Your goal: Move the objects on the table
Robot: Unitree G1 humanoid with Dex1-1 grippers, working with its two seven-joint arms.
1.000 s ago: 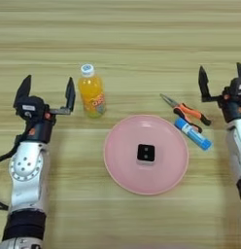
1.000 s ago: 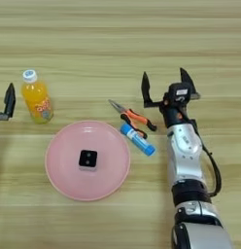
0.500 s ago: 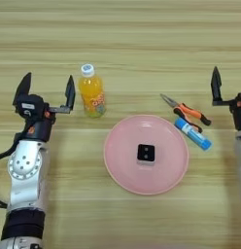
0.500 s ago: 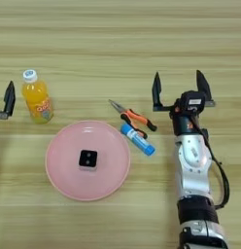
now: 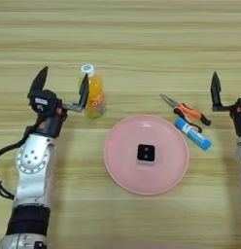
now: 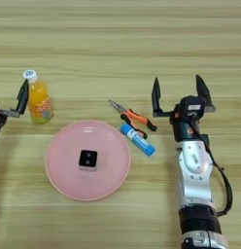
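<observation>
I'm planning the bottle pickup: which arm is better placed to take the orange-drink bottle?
Left, probably. The left gripper is open with one finger right beside the orange-drink bottle. The right gripper, also open, is beyond the pliers.

Tabletop (image 5: pixel 122 29): upper frame open. Centre blocked by pink plate (image 5: pixel 117 168); bottle (image 5: pixel 94 92) left, pliers (image 5: pixel 186 111) and tube (image 5: pixel 193 134) right.

left end effector (image 5: pixel 62 85) nearer bottle (image 5: pixel 94 91)
</observation>
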